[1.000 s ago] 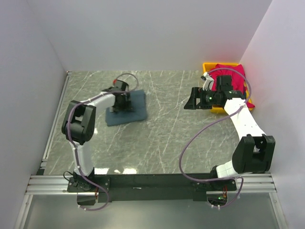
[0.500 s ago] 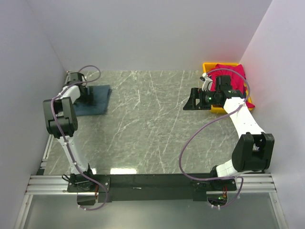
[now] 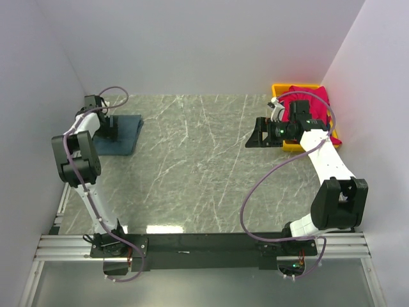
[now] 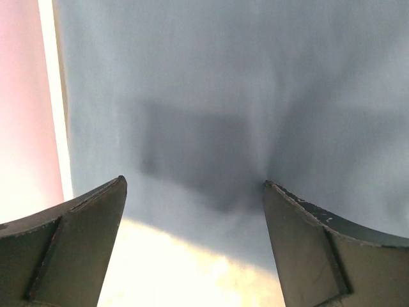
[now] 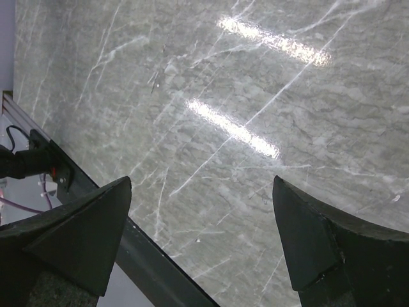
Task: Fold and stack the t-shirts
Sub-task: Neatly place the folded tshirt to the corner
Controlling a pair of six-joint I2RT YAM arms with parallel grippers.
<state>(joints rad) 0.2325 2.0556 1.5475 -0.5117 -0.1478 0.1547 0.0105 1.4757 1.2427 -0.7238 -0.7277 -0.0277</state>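
Observation:
The folded dark blue-grey t-shirt [image 3: 128,131] lies flat at the table's far left edge. My left gripper [image 3: 110,131] hovers right over it. In the left wrist view the cloth [image 4: 211,96] fills most of the frame, and the left gripper [image 4: 195,185] stands open with nothing between its fingers. The crimson red t-shirt [image 3: 312,101] is bunched in the yellow bin [image 3: 278,88] at the far right. My right gripper [image 3: 257,135] stands open just left of the bin, over bare marble. Tabletop and part of the black rail show between the fingers of the right gripper [image 5: 201,182].
The left wall [image 3: 38,96] stands close beside the left arm and the blue-grey shirt. The right wall runs just right of the bin. A black rail [image 3: 204,243] with both arm bases spans the near edge, and it also shows in the right wrist view [image 5: 153,262].
My left arm swung from the table's left-middle to the far left edge, taking the blue-grey t-shirt along, and its jaws opened wider. The right arm barely moved.

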